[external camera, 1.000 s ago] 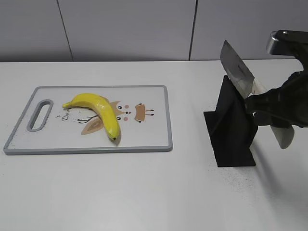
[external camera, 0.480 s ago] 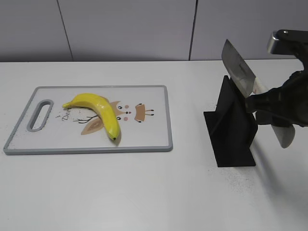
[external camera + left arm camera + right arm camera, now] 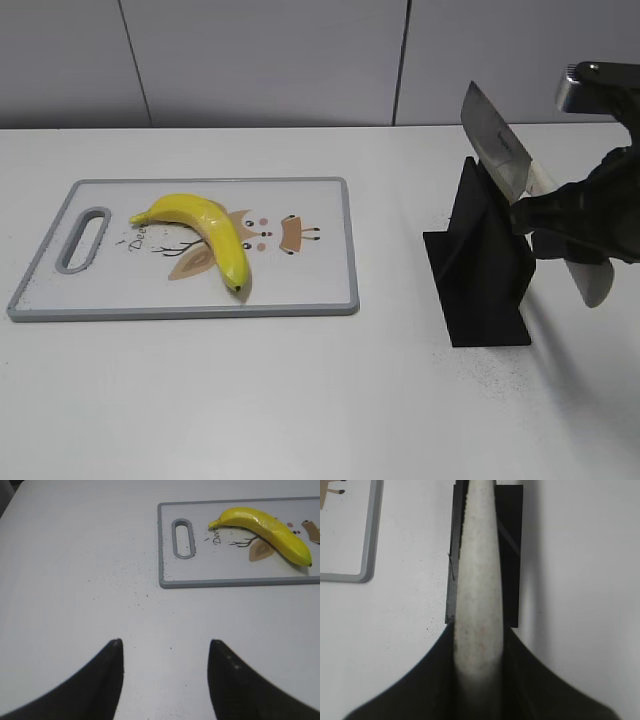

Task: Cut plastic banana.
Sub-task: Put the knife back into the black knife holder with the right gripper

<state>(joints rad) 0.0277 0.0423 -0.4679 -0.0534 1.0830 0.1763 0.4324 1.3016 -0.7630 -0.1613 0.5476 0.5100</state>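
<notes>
The banana [image 3: 200,232] lies whole on a grey-rimmed cutting board [image 3: 340,250], across the board's middle, curved, with its greenish stem toward the handle slot [image 3: 84,239] and its dark tip toward the near edge; it partly covers a printed cartoon figure [image 3: 265,235]. The board rests flat on a white table [image 3: 250,400] sprinkled with fine dark specks. Well apart from the board, on the right, stands a black knife stand [image 3: 480,275]. Above and just to the right of it the right gripper [image 3: 545,215] holds a knife [image 3: 495,150] by its pale handle [image 3: 477,595], the broad steel blade tilted up and to the left, clear of the stand. In the right wrist view the two dark fingers [image 3: 420,680] press against either side of the handle, which runs up the middle of the frame over the stand. In the left wrist view the left gripper [image 3: 165,680] hovers over bare table near the board's handle end, its two dark fingertips [image 3: 112,672] spread apart with nothing between them; the banana and board appear at the upper right of that view.
</notes>
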